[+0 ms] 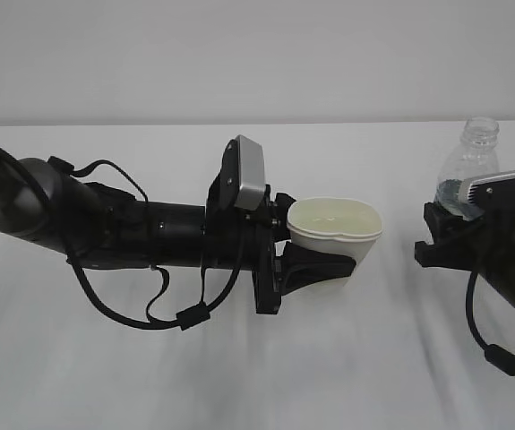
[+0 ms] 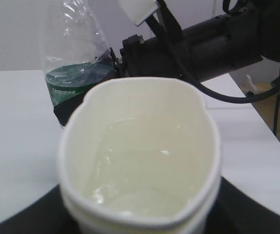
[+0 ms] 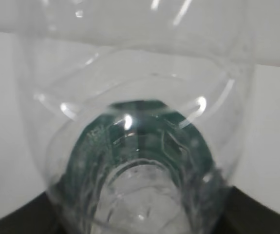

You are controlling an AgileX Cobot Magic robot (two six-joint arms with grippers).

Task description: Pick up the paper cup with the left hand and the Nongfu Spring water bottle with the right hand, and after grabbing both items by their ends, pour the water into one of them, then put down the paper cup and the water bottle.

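White tabletop [image 1: 257, 376], possibly cloth-covered

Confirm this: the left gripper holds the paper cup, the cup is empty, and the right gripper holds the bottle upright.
Not quite: the paper cup is not empty. The left wrist view shows clear water in it. The rest stands: left gripper holds it, right gripper holds the bottle upright.
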